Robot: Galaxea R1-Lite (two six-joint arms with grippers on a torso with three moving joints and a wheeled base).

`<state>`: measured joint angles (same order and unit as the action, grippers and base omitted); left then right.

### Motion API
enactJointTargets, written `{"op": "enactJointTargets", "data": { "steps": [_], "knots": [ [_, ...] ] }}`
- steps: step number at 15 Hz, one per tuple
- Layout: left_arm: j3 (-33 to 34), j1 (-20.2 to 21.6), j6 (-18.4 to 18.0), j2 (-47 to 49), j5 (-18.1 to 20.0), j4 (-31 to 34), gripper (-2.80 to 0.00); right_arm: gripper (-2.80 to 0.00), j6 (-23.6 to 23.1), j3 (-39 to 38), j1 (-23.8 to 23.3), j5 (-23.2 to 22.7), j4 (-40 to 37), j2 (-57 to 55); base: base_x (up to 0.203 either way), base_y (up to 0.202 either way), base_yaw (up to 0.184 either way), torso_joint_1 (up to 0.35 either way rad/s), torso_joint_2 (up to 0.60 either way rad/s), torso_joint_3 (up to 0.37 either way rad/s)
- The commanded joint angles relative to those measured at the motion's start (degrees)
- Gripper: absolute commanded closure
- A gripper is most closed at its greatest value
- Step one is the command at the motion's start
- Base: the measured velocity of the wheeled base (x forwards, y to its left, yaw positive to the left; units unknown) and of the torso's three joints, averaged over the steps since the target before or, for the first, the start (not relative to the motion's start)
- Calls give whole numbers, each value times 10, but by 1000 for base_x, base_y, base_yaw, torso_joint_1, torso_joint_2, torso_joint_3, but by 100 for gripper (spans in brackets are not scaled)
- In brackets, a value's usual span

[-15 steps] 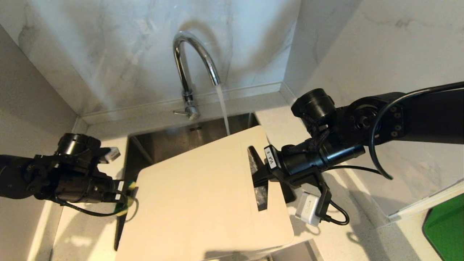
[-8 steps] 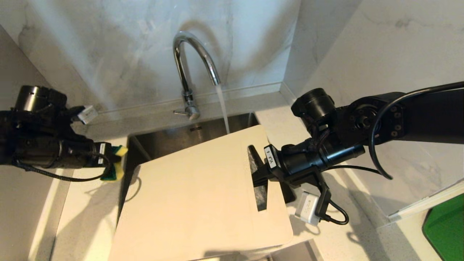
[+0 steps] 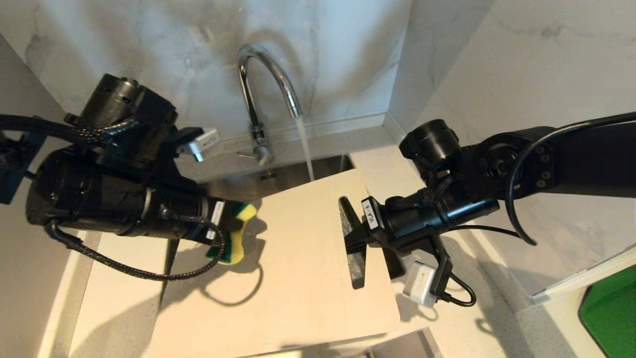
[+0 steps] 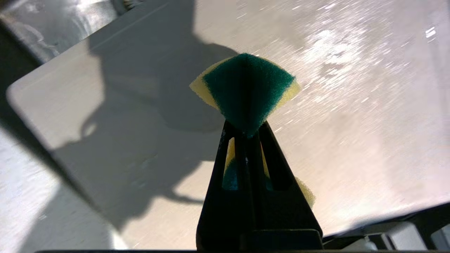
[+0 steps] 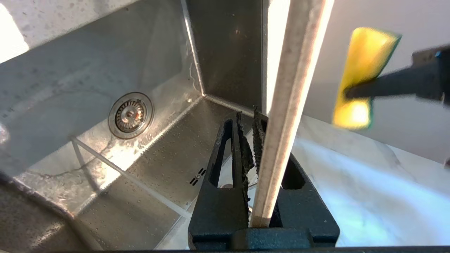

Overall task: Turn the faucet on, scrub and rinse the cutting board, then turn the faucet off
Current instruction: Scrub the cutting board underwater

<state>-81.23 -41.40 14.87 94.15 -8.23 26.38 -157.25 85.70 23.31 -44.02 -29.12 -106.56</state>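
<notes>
Faucet [image 3: 258,99] runs; left gripper [image 3: 233,226] fingers pinch a sponge [image 3: 236,233] over the cutting board [image 3: 298,278] — right gripper [image 3: 355,236] fingers clamp its edge — scrubbing, rinsing, shutoff remain.

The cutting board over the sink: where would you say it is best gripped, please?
At the strip of edge beside its handle slot, approached from the robot's right side. The cutting board is thin, so a claw can pinch it there, as the right claw does, keeping its face clear for the sponge.

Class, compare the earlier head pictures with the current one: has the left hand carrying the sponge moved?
Yes. The left hand with its sponge has swung from beside the sink's left edge toward the faucet, and is now over the cutting board.
</notes>
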Motion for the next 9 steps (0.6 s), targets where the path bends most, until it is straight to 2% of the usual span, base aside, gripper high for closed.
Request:
{"op": "enactJointTargets", "data": {
  "steps": [1, 4, 9],
  "knots": [
    [-46, -28, 8, 76, -7, 2, 0, 0, -9, 0, 1, -3, -1, 0, 0, 0, 0, 0, 0, 0],
    [-70, -33, 17, 127, -11, 2, 0, 0, -9, 0, 0, -3, -1, 0, 0, 0, 0, 0, 0, 0],
    [-5, -15, 33, 109, -11, 2, 0, 0, -9, 0, 1, -3, -1, 3, 0, 0, 0, 0, 0, 0]
  ]
}}
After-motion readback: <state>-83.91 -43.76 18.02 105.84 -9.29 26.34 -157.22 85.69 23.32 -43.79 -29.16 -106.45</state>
